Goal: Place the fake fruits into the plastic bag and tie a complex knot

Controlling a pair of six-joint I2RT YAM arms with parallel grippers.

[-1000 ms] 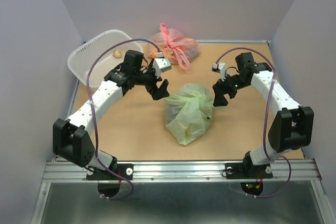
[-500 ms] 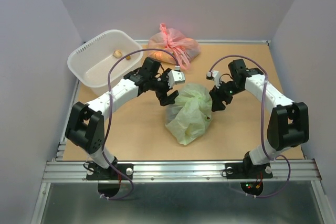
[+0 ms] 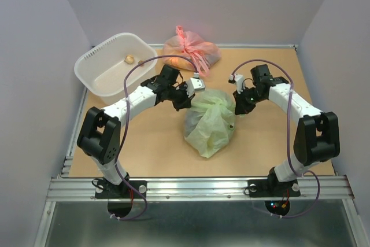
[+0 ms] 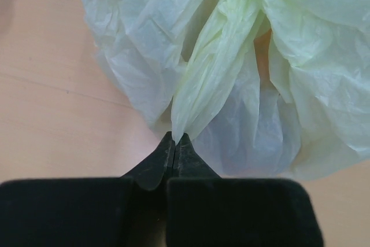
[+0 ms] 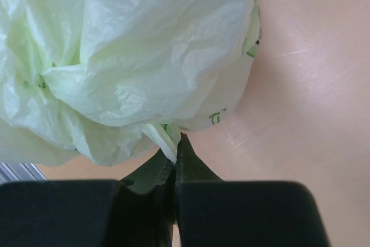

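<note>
Green plastic bag (image 3: pixel 209 124) between left end effector (image 3: pixel 184 102), right end effector (image 3: pixel 239 109)

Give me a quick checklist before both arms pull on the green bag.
1. Left gripper shut on a strip of the plastic bag: ok.
2. Right gripper shut on plastic at the bag's other side: ok.
3. Bag top fully knotted: cannot tell.
4. All fruits bagged: cannot tell; a small item lies in the white basket.
5. Pink bag apart from the plastic bag: ok.
</note>
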